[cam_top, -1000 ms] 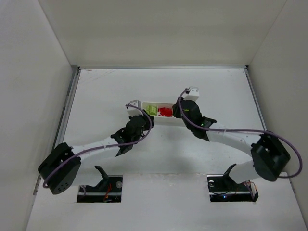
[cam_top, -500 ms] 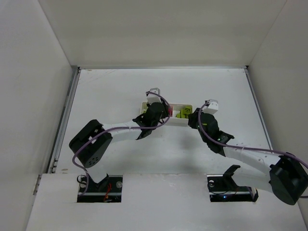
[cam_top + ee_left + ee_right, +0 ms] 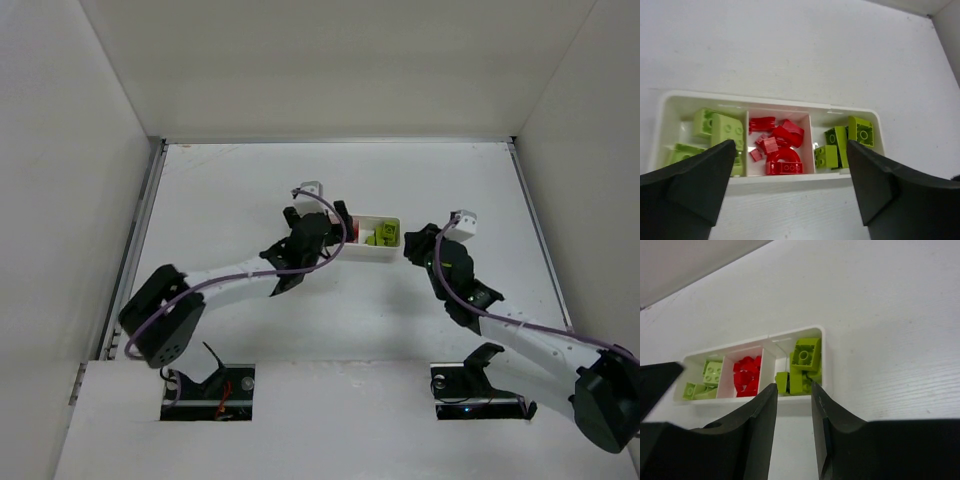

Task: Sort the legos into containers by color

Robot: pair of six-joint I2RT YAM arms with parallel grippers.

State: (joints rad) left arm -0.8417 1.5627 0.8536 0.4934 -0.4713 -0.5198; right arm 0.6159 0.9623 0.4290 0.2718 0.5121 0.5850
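Black fingers up front: your left gripper [image 3: 791,150] is spread wide with nothing in it, and the white tray [image 3: 771,97] shows between the tips. Your right gripper [image 3: 794,389] has just a narrow gap between its fingers and holds nothing either, sitting near the tray's right end. Inside the tray, lime bricks [image 3: 720,131] fill the left compartment, red pieces [image 3: 782,150] the middle, lime blocks [image 3: 846,142] the right. White table [image 3: 790,45] lies beyond.
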